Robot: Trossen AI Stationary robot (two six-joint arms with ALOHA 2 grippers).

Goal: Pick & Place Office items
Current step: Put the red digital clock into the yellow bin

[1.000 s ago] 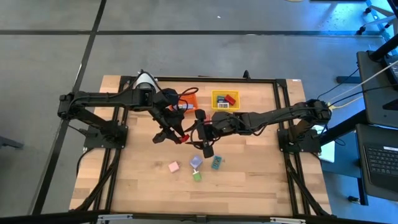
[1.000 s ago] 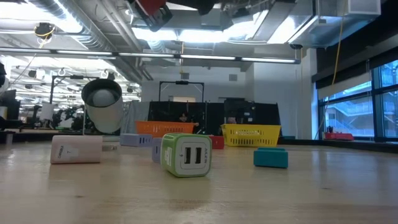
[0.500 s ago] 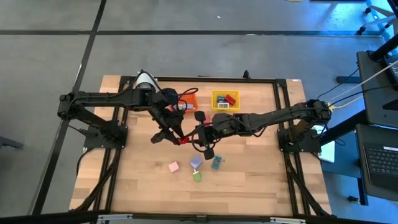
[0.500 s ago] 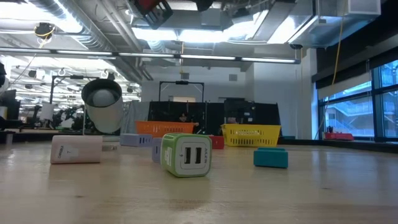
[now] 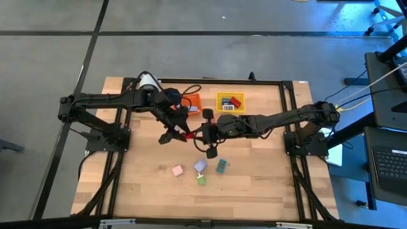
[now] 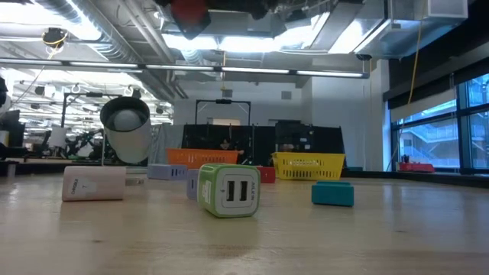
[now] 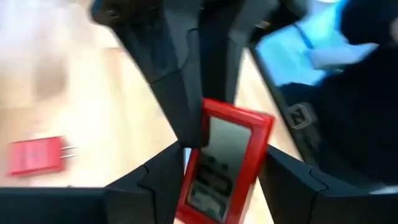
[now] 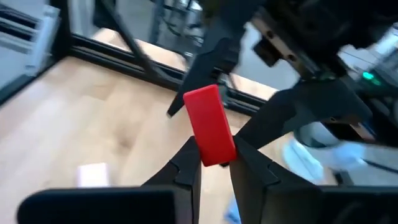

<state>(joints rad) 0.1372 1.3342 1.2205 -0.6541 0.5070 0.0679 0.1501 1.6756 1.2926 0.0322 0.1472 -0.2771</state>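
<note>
Red block (image 8: 209, 126) hangs mid-table above the wood, clamped end-on in your right gripper (image 8: 214, 163), long axis reaching left between the left gripper (image 7: 208, 163)'s parted fingers.

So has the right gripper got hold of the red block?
Yes: in the right wrist view the right gripper is shut on the lower end of the red block, held above the table.

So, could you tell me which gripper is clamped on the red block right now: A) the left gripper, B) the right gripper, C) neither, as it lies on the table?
B: the right gripper is shut on the red block, while the left gripper stands open around it.
</note>
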